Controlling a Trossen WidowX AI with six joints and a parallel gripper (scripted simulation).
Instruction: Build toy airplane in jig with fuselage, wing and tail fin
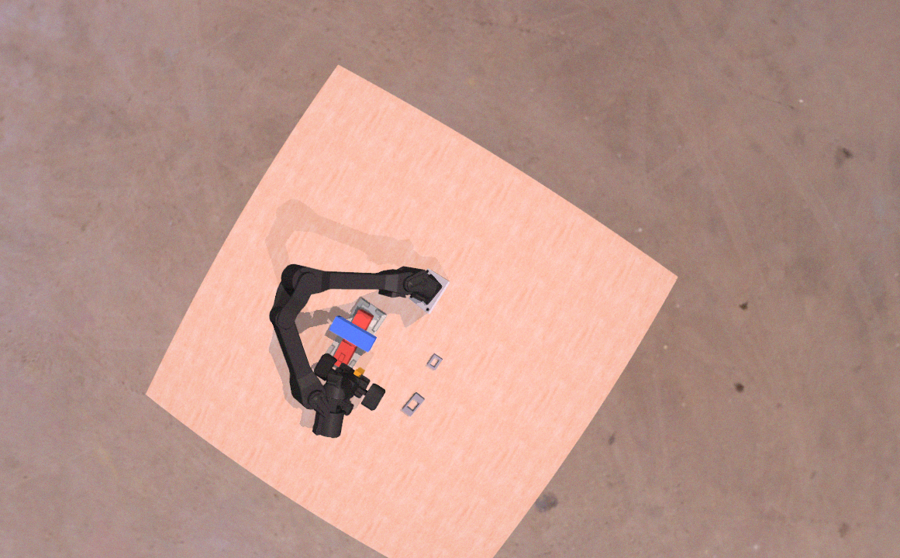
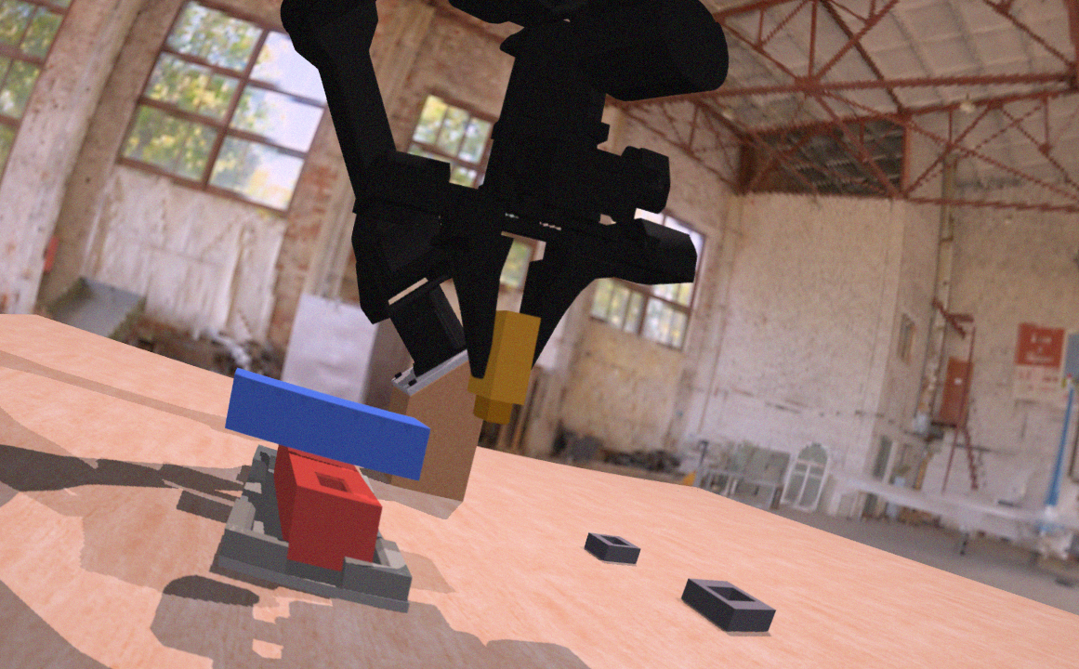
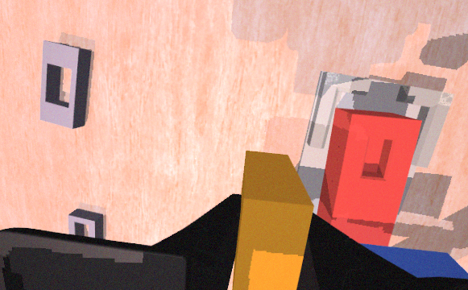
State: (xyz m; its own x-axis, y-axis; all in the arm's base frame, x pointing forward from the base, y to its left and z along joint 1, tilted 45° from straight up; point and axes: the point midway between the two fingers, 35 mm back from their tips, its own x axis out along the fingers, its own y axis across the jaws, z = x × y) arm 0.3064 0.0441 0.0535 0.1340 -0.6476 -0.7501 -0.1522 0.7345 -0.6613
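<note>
My gripper (image 2: 507,362) (image 3: 261,207) is shut on the yellow tail fin (image 1: 359,372) (image 2: 515,345) (image 3: 275,177), whose narrower tab points down. It holds the fin in the air, beside and above the tail end of the red fuselage (image 1: 363,318) (image 2: 331,525) (image 3: 368,201). The fuselage sits in the grey cradle (image 2: 376,582) (image 3: 317,134). Its rectangular tail socket shows empty in the exterior view and the wrist view. The blue wing (image 1: 353,333) (image 2: 326,424) (image 3: 423,262) lies across the fuselage top; its tab is hidden.
A small dark hollow block (image 1: 437,356) (image 2: 622,554) (image 3: 82,218) and a larger one (image 1: 418,397) (image 2: 726,613) (image 3: 56,114) lie on the table to one side of the cradle. The arm's base stands on a brown block (image 2: 439,440) beyond the cradle.
</note>
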